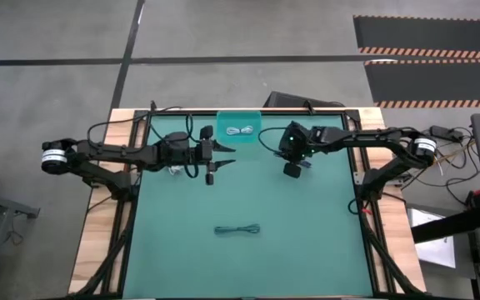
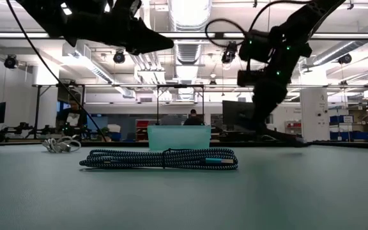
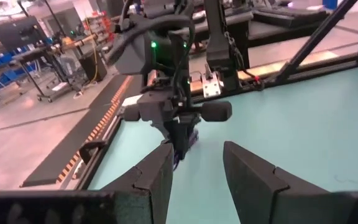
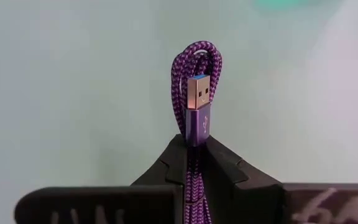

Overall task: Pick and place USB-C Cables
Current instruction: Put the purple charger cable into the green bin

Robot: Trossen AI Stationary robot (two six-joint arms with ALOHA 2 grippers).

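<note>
Right end effector [image 4: 194, 163]: clamped shut on a purple braided cable [image 4: 196, 81], held above the table [image 1: 307, 242].
Left end effector [image 3: 194, 165]: fingers spread, empty.

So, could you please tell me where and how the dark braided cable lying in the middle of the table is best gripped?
Probably at its middle, from straight above. The dark braided cable lies flat as a long, narrow bundle cinched by a tie at its centre, so a claw closing across its short width there should catch every strand. The left claw is open and free.
</note>
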